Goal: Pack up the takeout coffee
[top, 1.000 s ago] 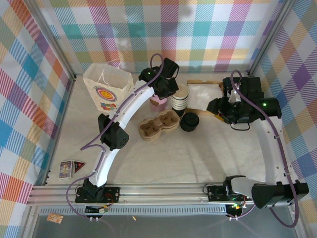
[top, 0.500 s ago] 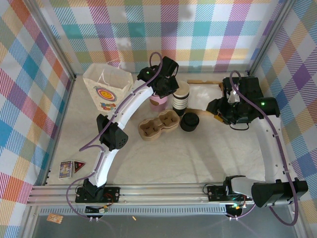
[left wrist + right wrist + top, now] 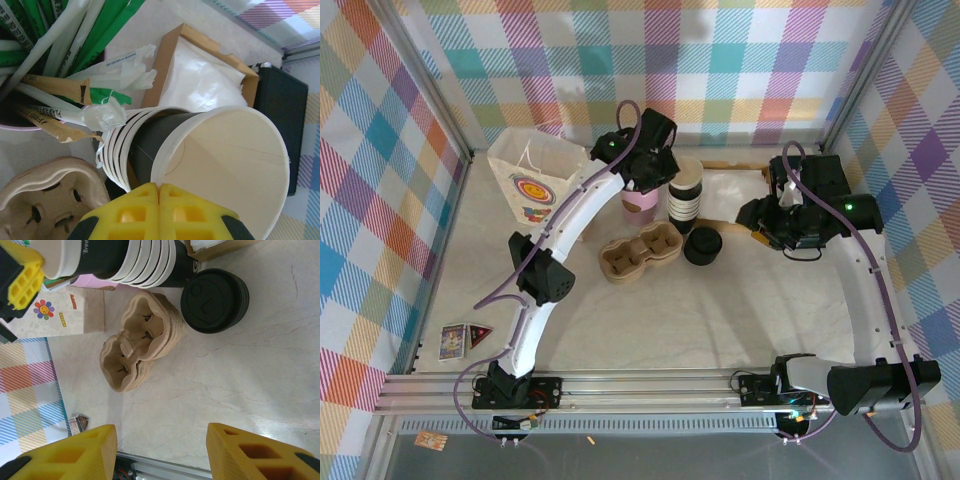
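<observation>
Your left tool (image 3: 160, 212) is clenched: its yellow fingers are closed on the rim of the top cup, which they are lifting off the stack of lidless cream paper cups with dark sleeves (image 3: 220, 165). Just beside the stack is a pink cup stuffed with green and white wrapped straws (image 3: 50, 50). To the right of the stack lies an open brown cardboard box of white napkins (image 3: 200, 75).

Your right tool (image 3: 159, 440) is released, its two yellow fingers standing apart and bare above the pale marbled surface (image 3: 240, 380).

A short stack of round black plastic lids lies on the surface. It is just right of the brown moulded-pulp cup carrier (image 3: 140, 342) and on the near side of the cup stack. From above, it lies between the carrier and your right tool, apart from both tools.

The white paper bag printed with a smiling sun (image 3: 535, 180) stands open at the far left, near the carrier.
</observation>
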You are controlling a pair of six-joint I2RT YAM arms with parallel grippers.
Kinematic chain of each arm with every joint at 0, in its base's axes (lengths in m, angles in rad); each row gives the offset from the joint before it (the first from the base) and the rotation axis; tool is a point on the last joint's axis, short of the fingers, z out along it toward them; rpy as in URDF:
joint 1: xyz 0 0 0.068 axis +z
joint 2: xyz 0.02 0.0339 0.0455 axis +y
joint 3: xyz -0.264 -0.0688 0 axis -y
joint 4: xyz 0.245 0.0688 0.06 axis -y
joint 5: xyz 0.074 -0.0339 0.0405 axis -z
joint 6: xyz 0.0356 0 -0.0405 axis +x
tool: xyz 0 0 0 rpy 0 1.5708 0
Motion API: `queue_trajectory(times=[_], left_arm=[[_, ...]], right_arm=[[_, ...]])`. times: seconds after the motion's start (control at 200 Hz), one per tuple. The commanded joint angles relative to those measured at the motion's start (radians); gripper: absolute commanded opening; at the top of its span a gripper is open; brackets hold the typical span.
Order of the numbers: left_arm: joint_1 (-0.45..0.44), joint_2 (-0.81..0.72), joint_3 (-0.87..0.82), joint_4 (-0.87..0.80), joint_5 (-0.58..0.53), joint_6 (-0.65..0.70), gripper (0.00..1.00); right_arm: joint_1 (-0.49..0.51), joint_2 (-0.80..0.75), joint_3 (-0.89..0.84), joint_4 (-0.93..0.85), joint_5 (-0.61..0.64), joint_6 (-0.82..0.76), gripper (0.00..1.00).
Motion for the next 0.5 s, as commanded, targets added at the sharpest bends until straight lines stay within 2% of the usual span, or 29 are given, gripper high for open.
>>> queue_trajectory(times=[0.0, 0.34, 0.495], left_arm=[[0.009, -0.056, 0.033, 0.009, -0.009, -0.007, 0.00], [0.009, -0.097, 0.032, 0.014, -0.032, 0.017, 0.00], [0.009, -0.125, 0.033, 0.010, -0.045, 0.030, 0.00]], right_arm=[[0.004, 0.002, 0.034, 0.013, -0.020, 0.013, 0.51], [0.004, -0.007, 0.028, 0.020, -0.020, 0.034, 0.50], [0.004, -0.006, 0.031, 0.021, 0.018, 0.040, 0.49]])
